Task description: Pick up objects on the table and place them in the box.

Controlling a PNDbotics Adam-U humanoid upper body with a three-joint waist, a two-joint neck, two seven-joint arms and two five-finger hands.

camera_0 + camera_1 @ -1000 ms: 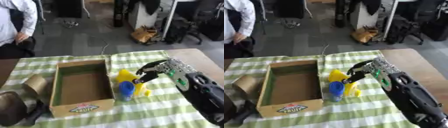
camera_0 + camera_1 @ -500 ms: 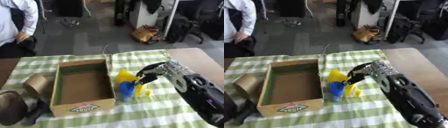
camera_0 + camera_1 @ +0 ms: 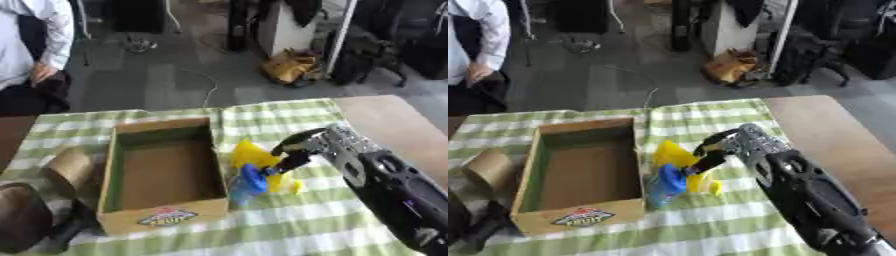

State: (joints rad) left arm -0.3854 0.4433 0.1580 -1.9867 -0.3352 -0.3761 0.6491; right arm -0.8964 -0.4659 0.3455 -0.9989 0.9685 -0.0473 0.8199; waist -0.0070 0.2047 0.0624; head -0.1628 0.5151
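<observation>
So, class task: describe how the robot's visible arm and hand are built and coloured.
Only the right arm shows: a bulky, rounded black shell. Toward the wrist it turns silver-grey with small exposed mechanical parts. The right hand has slim dark fingers. No cables or markings can be made out.

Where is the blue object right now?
The blue object lies on the green checked tablecloth, just right of the open cardboard box, against the yellow objects under the right robot hand.
</observation>
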